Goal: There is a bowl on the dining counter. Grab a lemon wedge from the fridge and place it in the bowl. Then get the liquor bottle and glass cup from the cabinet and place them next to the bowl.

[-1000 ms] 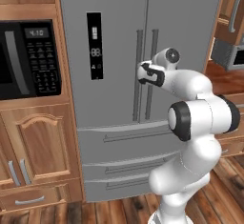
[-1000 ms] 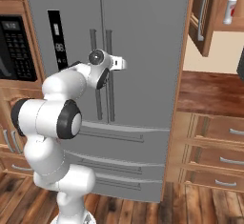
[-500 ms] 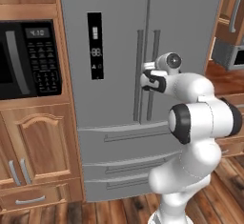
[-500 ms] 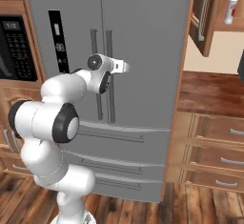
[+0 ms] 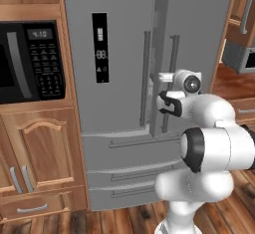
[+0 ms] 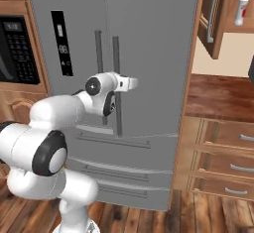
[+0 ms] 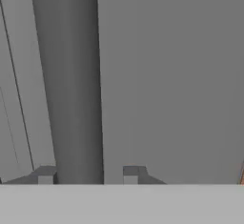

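Kitchen: fridge point(image 5: 124, 78) door ajar; gripper point(image 7: 88, 173) straddles handle bar point(image 7: 71, 85), partly closed; slip could lose door.

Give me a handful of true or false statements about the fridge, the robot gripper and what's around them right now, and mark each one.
1. The gripper sits at the right door's handle of the fridge. True.
2. The right fridge door is pulled slightly ajar. True.
3. The microwave is to the right of the fridge. False: it is built into the wood cabinetry on the fridge's left.
4. The liquor bottle lies on the floor. False: it stands upright in the open wall cabinet.
5. The fridge's black display panel is on its left door. True.
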